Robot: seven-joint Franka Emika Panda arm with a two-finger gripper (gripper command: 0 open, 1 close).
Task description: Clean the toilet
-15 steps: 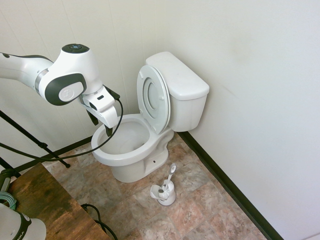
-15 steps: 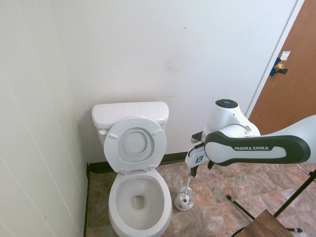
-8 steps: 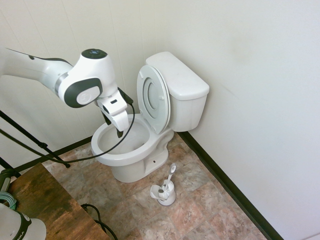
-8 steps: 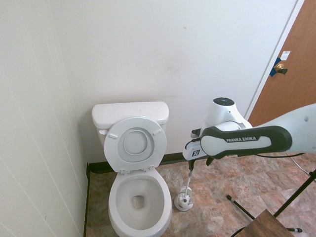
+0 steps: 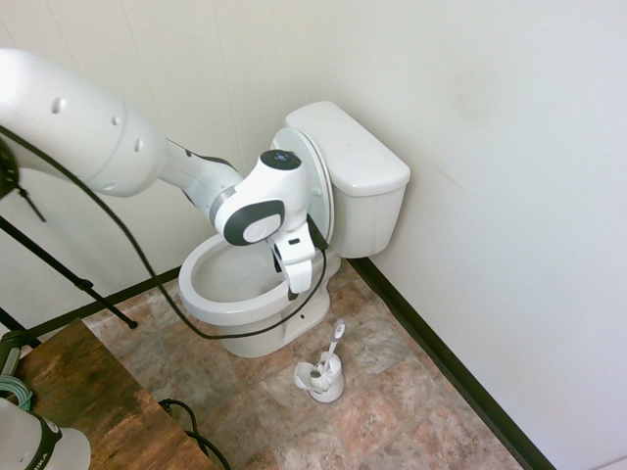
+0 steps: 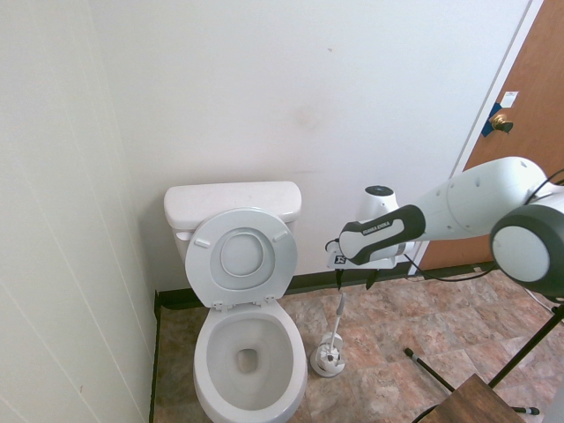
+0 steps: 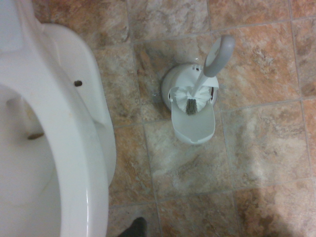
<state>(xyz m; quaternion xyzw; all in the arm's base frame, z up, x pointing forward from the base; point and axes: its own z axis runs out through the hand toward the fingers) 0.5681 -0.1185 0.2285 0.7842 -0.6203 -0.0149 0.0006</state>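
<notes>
The white toilet [image 5: 217, 305] [image 6: 208, 374] stands against the wall with its seat and lid [image 6: 241, 256] raised against the boxy tank [image 5: 350, 152]. Its bowl is empty, and the rim [image 7: 74, 148] fills one side of the wrist view. My gripper [image 5: 296, 286] [image 6: 356, 280] hangs open beside the bowl on the brush's side, pointing down with nothing between its fingers. Below it, a white toilet brush [image 5: 332, 346] [image 6: 338, 319] [image 7: 215, 57] stands in its small holder [image 5: 322, 381] [image 6: 327, 360] [image 7: 193, 123] on the tiled floor. The gripper is well above the brush handle.
A black baseboard [image 5: 441, 362] runs along the wall beside the toilet. A brown wooden table corner [image 5: 93, 401] [image 6: 471, 401] sits at the near side. A brown door [image 6: 533, 141] is beyond the arm. Walls close in behind and beside the toilet.
The arm has moved toward the wall behind the toilet, staying on the side where the brush stands, and it reaches further out. The gripper stayed open.
</notes>
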